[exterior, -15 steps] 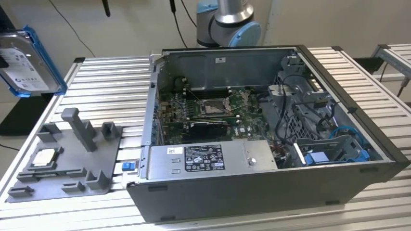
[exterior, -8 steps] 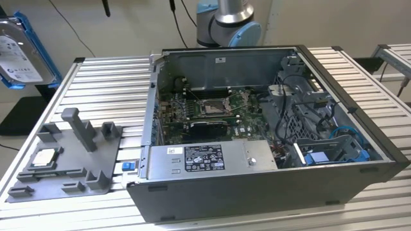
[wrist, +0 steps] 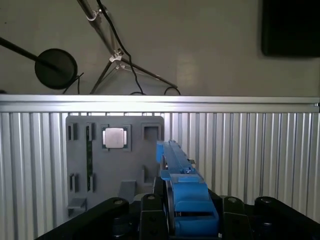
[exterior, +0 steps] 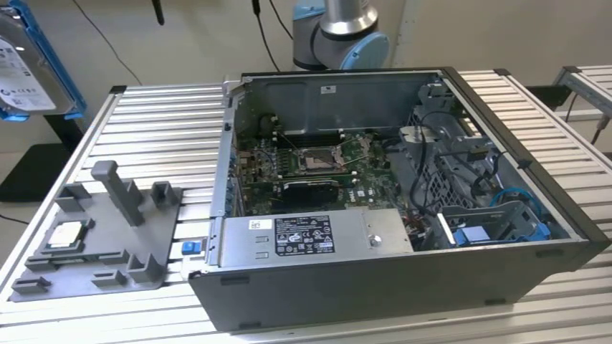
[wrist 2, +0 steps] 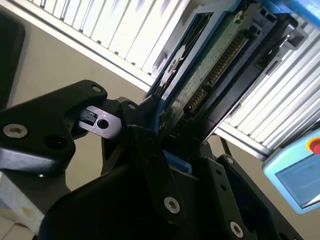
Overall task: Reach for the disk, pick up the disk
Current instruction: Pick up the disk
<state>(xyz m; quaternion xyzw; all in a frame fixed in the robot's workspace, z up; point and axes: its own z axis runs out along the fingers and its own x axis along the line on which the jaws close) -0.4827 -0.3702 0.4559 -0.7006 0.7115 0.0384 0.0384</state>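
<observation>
Clamping the hard drive (wrist 2: 215,65) edge-on by its blue frame (wrist: 192,192), the pincer (wrist: 189,222) holds it aloft, grey fixture tray (wrist: 90,155) beyond its tips.

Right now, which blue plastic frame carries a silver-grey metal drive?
The one in the black gripper: it holds the flat, white-labelled disk. The blue bracket inside the grey computer case shows no drive.

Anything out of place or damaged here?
Nothing damaged or spilled. The disk is off the table, tilted in the air at the exterior view's upper left, clamped between the jaws of the gripper. The computer case lies open; the chip sits in its grey fixture.
</observation>
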